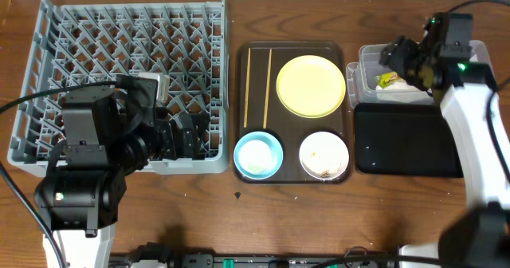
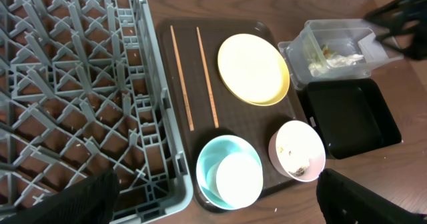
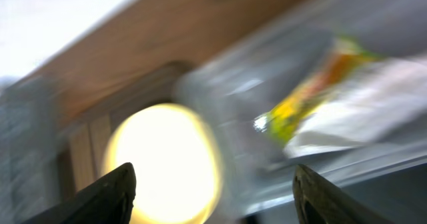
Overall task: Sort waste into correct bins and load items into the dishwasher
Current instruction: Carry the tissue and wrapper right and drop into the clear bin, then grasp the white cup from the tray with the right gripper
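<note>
The clear tub [image 1: 369, 58] at the right holds the green-and-yellow wrapper [image 1: 388, 80] and the white napkin [image 1: 405, 92]; both also show blurred in the right wrist view, wrapper [image 3: 303, 101], napkin [image 3: 353, 121]. My right gripper [image 1: 401, 54] is open and empty above the tub. The black tray [image 1: 406, 144] lies in front of the tub. The yellow plate [image 1: 311, 85], chopsticks [image 1: 258, 84], light blue bowl [image 1: 258, 155] and white bowl [image 1: 324, 155] with rice scraps sit on the brown tray [image 1: 239, 100]. My left gripper [image 1: 185, 134] is open and empty over the grey rack's [image 1: 119, 61] front right corner.
The left wrist view shows the rack [image 2: 67, 84], chopsticks [image 2: 193, 74], plate [image 2: 253, 69], blue bowl [image 2: 230, 171], white bowl [image 2: 297, 151], tub [image 2: 333, 47] and black tray [image 2: 350, 117]. A small crumb [image 1: 237, 195] lies on the wood in front of the brown tray.
</note>
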`<control>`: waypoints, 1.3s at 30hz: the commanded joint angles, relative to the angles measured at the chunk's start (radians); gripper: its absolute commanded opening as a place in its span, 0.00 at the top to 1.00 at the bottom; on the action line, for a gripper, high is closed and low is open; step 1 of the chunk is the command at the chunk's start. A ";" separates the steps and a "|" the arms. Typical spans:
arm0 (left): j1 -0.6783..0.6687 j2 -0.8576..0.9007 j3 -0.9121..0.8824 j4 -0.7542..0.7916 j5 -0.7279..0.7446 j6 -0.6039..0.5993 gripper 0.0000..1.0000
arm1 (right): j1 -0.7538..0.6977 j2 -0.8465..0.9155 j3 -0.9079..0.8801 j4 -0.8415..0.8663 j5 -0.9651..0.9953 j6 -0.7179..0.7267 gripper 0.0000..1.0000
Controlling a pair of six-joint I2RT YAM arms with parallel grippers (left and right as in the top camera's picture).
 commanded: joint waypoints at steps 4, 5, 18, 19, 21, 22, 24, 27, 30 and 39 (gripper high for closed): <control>-0.001 0.000 0.020 -0.003 0.017 -0.002 0.05 | 0.257 -0.161 0.005 -0.129 -0.181 -0.206 0.32; -0.001 0.000 0.020 -0.003 0.017 -0.002 0.05 | 0.283 -0.161 0.005 -0.149 -0.181 -0.210 0.33; -0.001 0.000 0.020 -0.003 0.017 -0.002 0.05 | 0.724 0.020 0.002 -0.330 -0.111 -0.282 0.50; -0.001 0.000 0.020 -0.003 0.017 -0.002 0.05 | 0.755 0.052 0.002 -0.317 -0.048 -0.278 0.51; -0.001 0.000 0.020 -0.003 0.017 -0.002 0.05 | 0.793 0.103 0.002 -0.301 0.034 -0.276 0.54; -0.001 0.000 0.020 -0.003 0.017 -0.002 0.05 | 0.809 0.135 0.002 -0.289 0.085 -0.259 0.56; -0.001 0.000 0.020 -0.003 0.017 -0.002 0.05 | 0.826 0.195 0.002 -0.265 0.188 -0.206 0.59; -0.001 -0.007 0.020 -0.009 0.018 -0.002 0.05 | 0.822 0.254 0.002 -0.246 0.193 -0.192 0.70; -0.001 -0.024 0.020 -0.017 0.017 -0.002 0.05 | 0.821 0.263 0.002 -0.247 0.163 -0.192 0.96; -0.001 -0.046 0.020 -0.008 0.014 -0.059 0.05 | 0.676 0.069 0.020 -0.266 0.037 -0.227 0.99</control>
